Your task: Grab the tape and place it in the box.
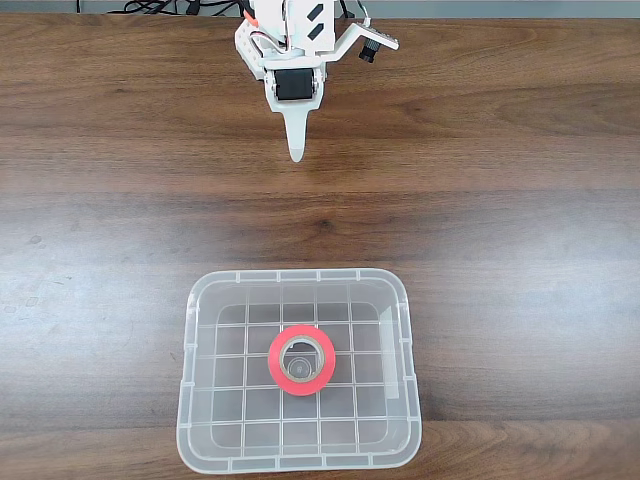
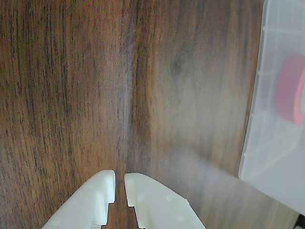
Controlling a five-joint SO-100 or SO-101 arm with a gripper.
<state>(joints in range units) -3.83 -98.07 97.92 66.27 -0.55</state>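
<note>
The red-orange tape (image 1: 300, 386) lies flat on the grid bottom of the clear plastic box (image 1: 298, 275), near its middle, in the fixed view. My white gripper (image 1: 295, 150) hangs far from it at the top of that view, pointing toward the box, shut with nothing between its fingers. In the wrist view the gripper (image 2: 120, 183) rises from the bottom edge with its two tips almost touching over bare wood. The box (image 2: 276, 157) shows at the right edge there, with the tape (image 2: 288, 90) blurred behind its wall.
A dark brown wooden table (image 1: 120, 200) spreads on all sides. The box stands near its front edge in the fixed view. Dark cables (image 1: 160, 8) lie behind the arm's base along the table's back edge.
</note>
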